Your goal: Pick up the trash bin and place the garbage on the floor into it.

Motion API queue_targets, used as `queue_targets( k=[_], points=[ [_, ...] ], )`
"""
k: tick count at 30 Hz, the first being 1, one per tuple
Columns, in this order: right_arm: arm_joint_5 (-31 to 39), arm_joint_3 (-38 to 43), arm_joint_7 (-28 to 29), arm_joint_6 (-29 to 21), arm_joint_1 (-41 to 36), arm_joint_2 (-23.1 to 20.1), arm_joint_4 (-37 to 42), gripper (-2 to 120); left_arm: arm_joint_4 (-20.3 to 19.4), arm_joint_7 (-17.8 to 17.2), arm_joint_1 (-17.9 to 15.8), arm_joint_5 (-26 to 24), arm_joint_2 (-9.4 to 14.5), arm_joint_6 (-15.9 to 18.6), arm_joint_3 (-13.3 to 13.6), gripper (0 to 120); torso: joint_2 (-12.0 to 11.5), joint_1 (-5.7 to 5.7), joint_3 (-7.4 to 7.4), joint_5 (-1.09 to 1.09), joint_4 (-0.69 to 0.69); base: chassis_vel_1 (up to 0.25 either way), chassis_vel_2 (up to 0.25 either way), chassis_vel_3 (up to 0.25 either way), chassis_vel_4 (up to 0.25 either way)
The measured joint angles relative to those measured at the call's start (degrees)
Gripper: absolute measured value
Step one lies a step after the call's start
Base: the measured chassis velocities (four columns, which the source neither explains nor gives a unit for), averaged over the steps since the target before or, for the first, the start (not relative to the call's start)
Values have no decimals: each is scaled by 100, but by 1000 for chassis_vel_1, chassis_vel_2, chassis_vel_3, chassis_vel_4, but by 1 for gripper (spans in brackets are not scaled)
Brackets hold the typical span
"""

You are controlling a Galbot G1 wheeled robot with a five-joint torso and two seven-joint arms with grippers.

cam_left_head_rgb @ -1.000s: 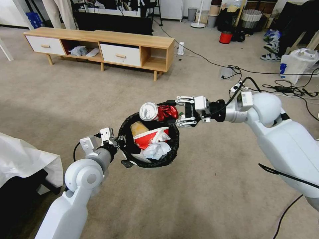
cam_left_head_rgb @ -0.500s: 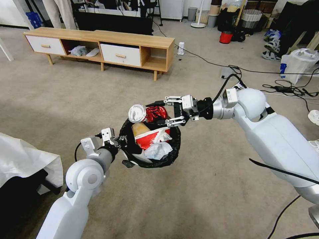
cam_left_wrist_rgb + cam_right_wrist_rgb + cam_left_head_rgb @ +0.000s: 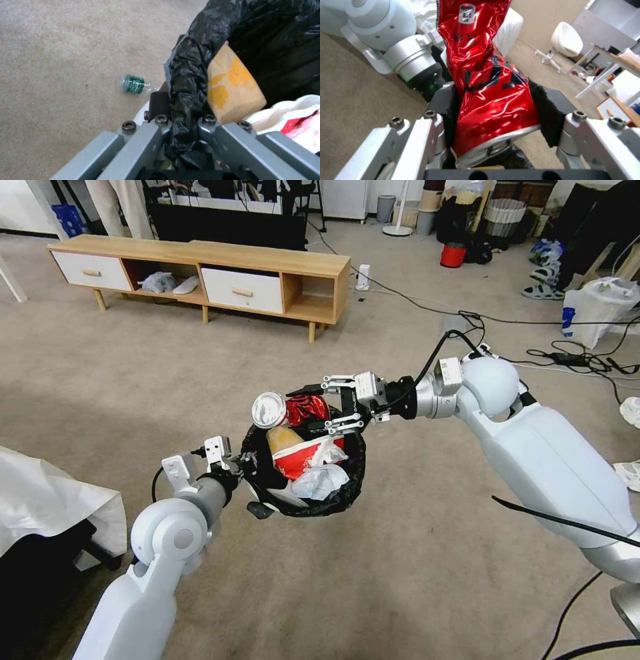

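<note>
- Trash bin [image 3: 301,505] clamped at its 9 o'clock rim by left hand [image 3: 235,468], holding carton [image 3: 301,455], cardboard [image 3: 233,87], tissue [image 3: 319,481].
- Crushed can [image 3: 293,410] gripped by right hand [image 3: 327,405] over 12 o'clock rim.
- Bottle [image 3: 135,84] lying on open floor [image 3: 400,553].

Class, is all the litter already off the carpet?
No: a green-labelled bottle lies on the carpet beside the trash bin.

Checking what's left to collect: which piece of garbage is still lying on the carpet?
The clear bottle with the green label, lying on its side on the carpet. The crushed red can is in the right claw; the rest sits in the bin.
</note>
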Motion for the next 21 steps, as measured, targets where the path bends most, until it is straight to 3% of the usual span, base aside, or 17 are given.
queue_targets(
  k=[11,21],
  points=[
    [29,-7,150,85,-145,-45,0,47,19,-1,-8,-6,1,0,-6,3,0,0,-1,0,0,0,0,0,0],
    [41,74,221,191,-365,-153,26,85,19,-1,-10,10,-6,-4,-16,3,0,0,-1,0,0,0,0,0,0]
  ],
)
